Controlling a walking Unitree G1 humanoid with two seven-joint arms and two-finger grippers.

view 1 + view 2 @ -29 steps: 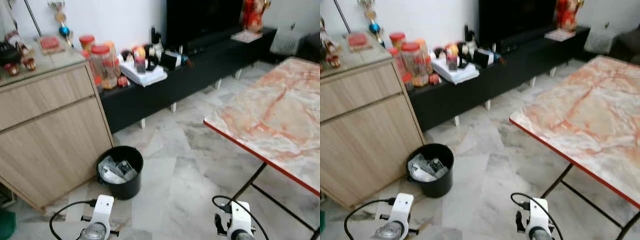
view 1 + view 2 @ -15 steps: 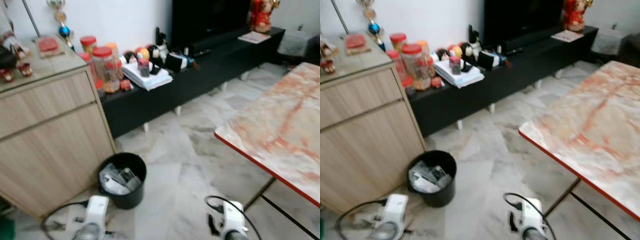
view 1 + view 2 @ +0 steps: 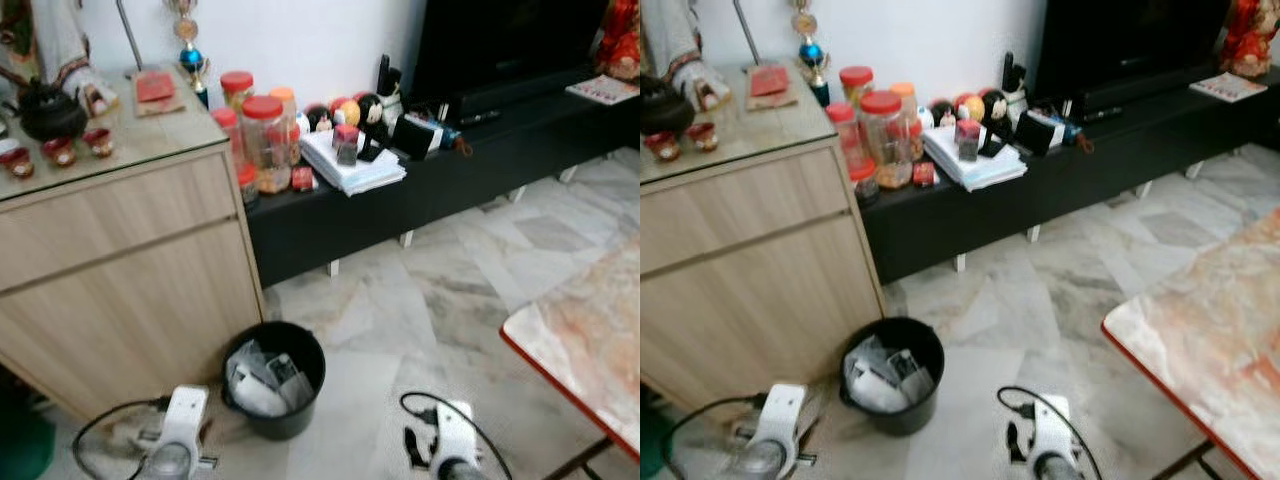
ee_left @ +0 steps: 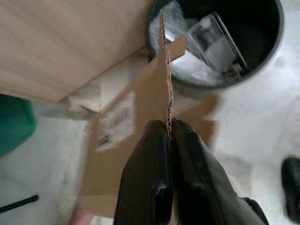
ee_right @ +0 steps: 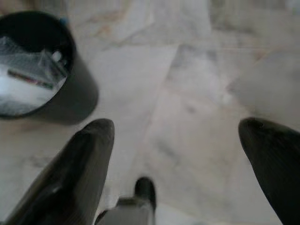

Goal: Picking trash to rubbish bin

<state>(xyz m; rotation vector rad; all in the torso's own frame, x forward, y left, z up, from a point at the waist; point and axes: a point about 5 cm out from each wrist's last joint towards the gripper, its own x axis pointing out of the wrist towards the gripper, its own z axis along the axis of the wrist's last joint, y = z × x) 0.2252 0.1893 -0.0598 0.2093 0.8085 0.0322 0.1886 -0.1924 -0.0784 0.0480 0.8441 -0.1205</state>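
A: Where does everything sit, biggest first?

B: The wooden cabinet (image 3: 120,270) fills the left of the head view. The black rubbish bin (image 3: 275,378) stands at lower centre, touching the cabinet's corner, with plastic wrappers (image 4: 206,42) already inside.

A: And the trash?

B: A flattened corrugated cardboard piece (image 4: 140,117) is pinched on its edge by the left gripper (image 4: 169,140), fingers closed on it, beside the bin's rim. It looks light and stiff but bendable; a grip nearer its middle would probably steady it.

A: The other one?

B: The right gripper (image 5: 176,136) hangs spread wide and empty above the marble floor (image 5: 197,84).
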